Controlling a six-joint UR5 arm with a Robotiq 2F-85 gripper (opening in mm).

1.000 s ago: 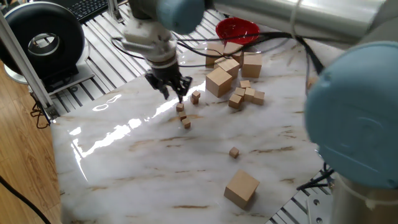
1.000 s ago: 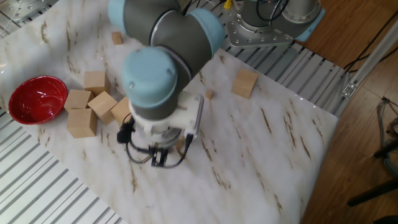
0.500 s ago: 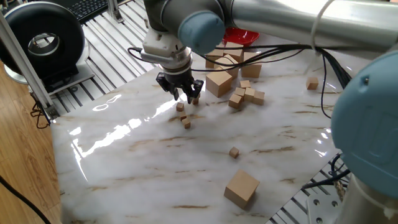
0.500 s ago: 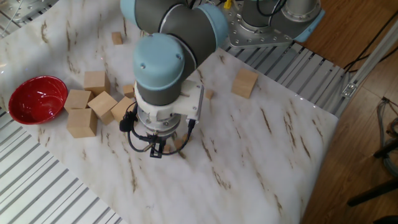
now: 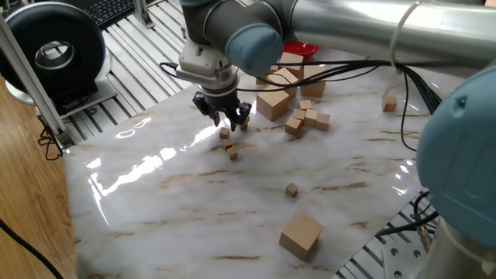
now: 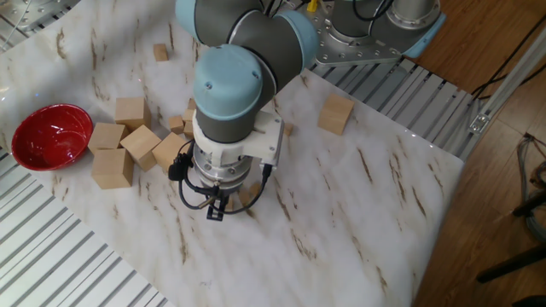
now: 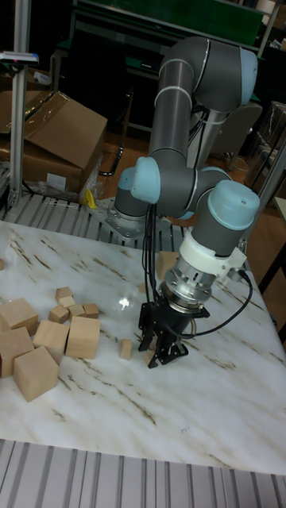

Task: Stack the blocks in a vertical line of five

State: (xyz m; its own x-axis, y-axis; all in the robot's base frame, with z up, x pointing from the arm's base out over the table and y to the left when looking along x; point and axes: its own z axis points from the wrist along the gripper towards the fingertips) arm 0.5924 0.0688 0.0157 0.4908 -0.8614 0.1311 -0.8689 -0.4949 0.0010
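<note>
Since a second ago the gripper (image 5: 231, 118) has barely moved, still beside the little blocks (image 5: 227, 144), low over the table (image 5: 170, 201). Its fingers (image 7: 151, 340) stand slightly parted; whether they hold anything I cannot tell. The blocks lie scattered flat, one (image 5: 291, 189) well apart.

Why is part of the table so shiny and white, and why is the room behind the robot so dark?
In one fixed view, light glares off the polished marble table in bright white streaks left of the gripper. In the tall fixed view, the table is lit but the background behind the arm is dim, so it looks dark. The other fixed view shows no strong glare.
</note>
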